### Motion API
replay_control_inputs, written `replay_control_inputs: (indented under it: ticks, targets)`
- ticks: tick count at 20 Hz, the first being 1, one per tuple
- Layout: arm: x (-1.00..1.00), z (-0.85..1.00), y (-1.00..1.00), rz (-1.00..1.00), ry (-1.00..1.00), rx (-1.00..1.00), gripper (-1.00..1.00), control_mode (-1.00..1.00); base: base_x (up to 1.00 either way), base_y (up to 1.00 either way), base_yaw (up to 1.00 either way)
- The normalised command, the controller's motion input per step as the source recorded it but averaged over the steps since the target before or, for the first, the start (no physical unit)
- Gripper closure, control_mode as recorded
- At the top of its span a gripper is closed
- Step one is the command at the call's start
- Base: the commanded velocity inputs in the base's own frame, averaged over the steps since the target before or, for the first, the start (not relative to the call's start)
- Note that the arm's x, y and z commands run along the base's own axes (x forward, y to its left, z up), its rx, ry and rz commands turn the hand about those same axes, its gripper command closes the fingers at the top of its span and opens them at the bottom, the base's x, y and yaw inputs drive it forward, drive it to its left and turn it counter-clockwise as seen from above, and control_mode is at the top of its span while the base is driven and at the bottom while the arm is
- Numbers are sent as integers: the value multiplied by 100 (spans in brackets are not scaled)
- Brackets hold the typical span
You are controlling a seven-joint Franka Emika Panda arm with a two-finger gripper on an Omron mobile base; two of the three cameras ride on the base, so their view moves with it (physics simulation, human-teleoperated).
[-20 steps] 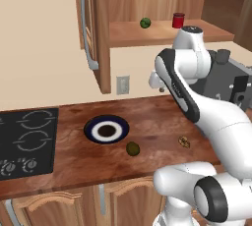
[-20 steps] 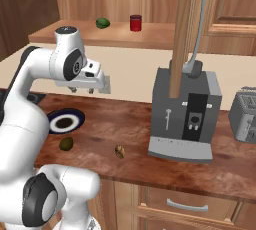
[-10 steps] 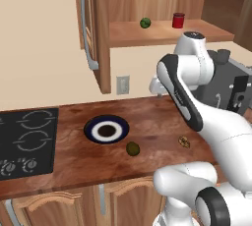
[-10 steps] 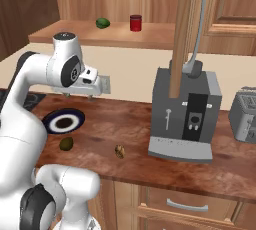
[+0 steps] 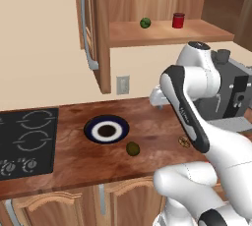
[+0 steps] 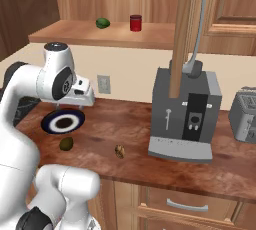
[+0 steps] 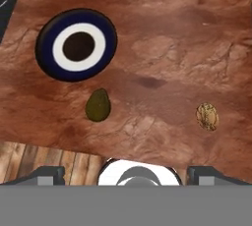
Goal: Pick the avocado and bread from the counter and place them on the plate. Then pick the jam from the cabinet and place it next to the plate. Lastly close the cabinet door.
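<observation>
From the left base view, going left to right: one black stovetop (image 5: pixel 24 141) with two burner rings sits at the left end of the table (image 5: pixel 74 163). Just beside it to the right lies one plate (image 5: pixel 106 130), dark blue rim and pale ring with a dark centre, bare. Near the plate's front right edge lies one avocado (image 5: pixel 132 148), apart from the plate. Further right, well apart from the avocado, lies one bread (image 5: pixel 184 142) piece, partly behind the white arm. At the far right stands one grey coffee machine (image 5: pixel 231 92), and in the right base view one toaster (image 6: pixel 245 114) beyond it.

Above the table, the cabinet door (image 5: pixel 93 28) stands swung open, its curved silver handle facing out. On the cabinet (image 5: pixel 167 31) shelf sit one green ball (image 5: pixel 145 22) and, to its right and apart from it, one red jam (image 5: pixel 178 20) jar. One wall socket (image 5: pixel 122 84) is below the shelf.

The gripper (image 7: pixel 126 173) hangs above the table with its jaws spread wide and nothing between them; in the hand view the avocado lies below the plate and left of the gripper's middle, the bread off to the right. Nothing stands between the gripper and either piece
</observation>
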Motion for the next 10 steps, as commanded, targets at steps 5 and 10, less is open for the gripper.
replay_control_inputs:
  ticks: [5, 10]
  targets:
    - [-22, -16, 21, 8, 1, 0, -100, -100, 0, 0, 0]
    - [-10, -25, 16, 9, 1, 0, -100, -100, 0, 0, 0]
